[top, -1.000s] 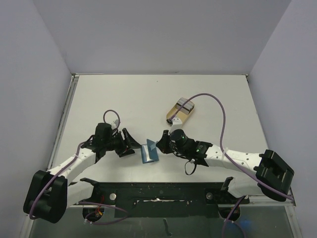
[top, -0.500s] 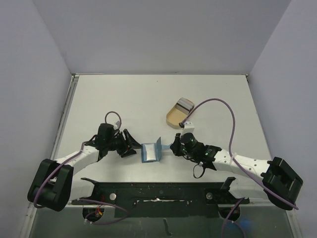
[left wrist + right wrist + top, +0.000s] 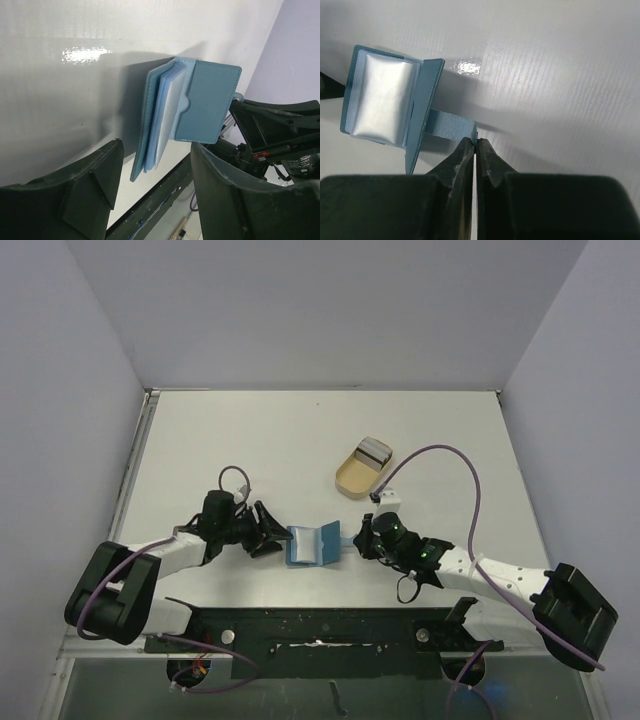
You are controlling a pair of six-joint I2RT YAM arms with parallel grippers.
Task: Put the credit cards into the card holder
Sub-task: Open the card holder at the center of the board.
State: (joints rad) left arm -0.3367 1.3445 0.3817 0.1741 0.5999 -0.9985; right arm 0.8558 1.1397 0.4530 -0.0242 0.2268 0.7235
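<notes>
Soft blue bifold card holder (image 3: 312,544) stands half-open on white table (image 3: 300,440), glossy pale pocket showing. Jaws of right gripper (image 3: 474,142) pinch its thin closing tab (image 3: 451,127). Jaws of left gripper (image 3: 157,147) are spread wide around the holder's edge. Silvery flat credit cards (image 3: 376,451) sit in tan oval dish (image 3: 352,478).

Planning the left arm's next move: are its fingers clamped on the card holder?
No, the left fingers stand wide apart, not closed on the card holder ahead of them.
</notes>
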